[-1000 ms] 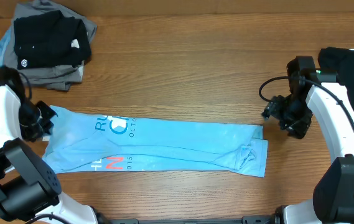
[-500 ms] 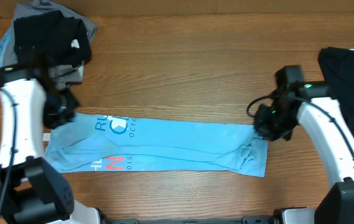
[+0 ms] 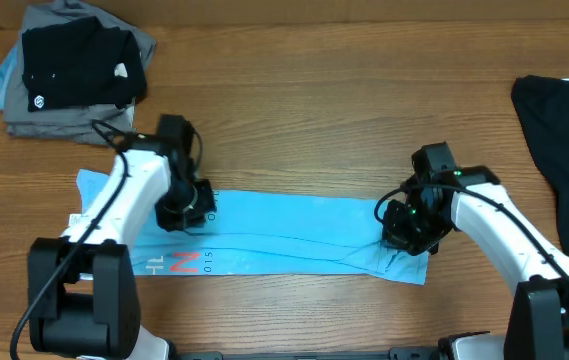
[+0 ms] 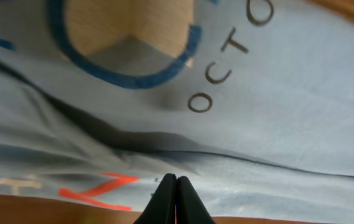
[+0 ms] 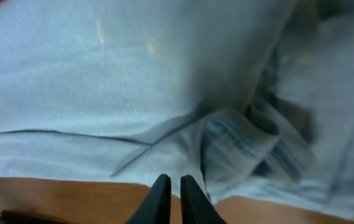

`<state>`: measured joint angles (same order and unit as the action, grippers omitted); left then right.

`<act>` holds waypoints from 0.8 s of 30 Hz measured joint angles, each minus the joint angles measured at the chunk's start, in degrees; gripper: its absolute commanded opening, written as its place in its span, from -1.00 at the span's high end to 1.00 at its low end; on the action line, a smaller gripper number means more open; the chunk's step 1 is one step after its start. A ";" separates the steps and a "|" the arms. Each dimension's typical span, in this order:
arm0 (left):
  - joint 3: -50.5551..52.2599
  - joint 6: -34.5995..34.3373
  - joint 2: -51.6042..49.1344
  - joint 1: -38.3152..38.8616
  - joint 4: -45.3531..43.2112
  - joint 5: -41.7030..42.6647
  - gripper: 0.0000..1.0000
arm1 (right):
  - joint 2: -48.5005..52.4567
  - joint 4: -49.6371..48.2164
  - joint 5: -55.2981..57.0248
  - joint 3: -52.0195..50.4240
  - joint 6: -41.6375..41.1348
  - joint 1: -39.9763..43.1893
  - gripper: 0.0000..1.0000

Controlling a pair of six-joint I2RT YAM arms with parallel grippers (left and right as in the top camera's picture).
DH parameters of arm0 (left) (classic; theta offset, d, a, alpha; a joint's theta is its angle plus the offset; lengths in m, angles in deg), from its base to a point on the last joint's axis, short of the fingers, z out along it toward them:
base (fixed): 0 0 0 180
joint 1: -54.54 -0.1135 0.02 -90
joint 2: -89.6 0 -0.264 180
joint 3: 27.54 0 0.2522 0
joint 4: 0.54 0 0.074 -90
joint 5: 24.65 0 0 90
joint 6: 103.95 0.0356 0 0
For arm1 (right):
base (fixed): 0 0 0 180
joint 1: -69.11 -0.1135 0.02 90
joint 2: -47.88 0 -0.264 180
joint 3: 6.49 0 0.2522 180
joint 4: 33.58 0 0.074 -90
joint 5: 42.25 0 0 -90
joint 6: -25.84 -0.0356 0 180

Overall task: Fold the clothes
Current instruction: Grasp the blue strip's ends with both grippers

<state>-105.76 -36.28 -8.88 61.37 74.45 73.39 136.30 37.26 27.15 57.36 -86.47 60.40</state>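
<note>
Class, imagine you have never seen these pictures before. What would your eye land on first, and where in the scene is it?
First comes the light blue T-shirt, folded into a long strip across the middle of the table. Next come the two grippers down on it: the left gripper over its printed left part, the right gripper at the bunched right end. Last is the folded pile with a black shirt on top, in the far left corner.
</note>
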 measured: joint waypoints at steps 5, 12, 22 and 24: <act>2.51 -0.02 0.00 0.42 -2.36 0.59 0.90 | 0.09 -7.45 -2.73 -6.10 -0.17 -0.02 0.81; 4.59 -0.02 0.00 0.42 -4.55 0.52 0.84 | 0.22 -6.08 0.42 -9.18 -5.84 0.00 0.92; 9.68 -0.09 0.00 0.07 -9.97 -2.86 0.48 | 0.24 0.87 6.71 -7.91 -14.16 1.29 0.93; 9.90 -0.28 0.00 -0.37 -10.29 -3.63 0.47 | 0.24 3.54 8.52 -6.45 -14.56 1.81 0.93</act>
<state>-95.86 -36.56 -8.88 60.99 64.16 69.76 136.54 40.80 35.68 50.91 -101.02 62.21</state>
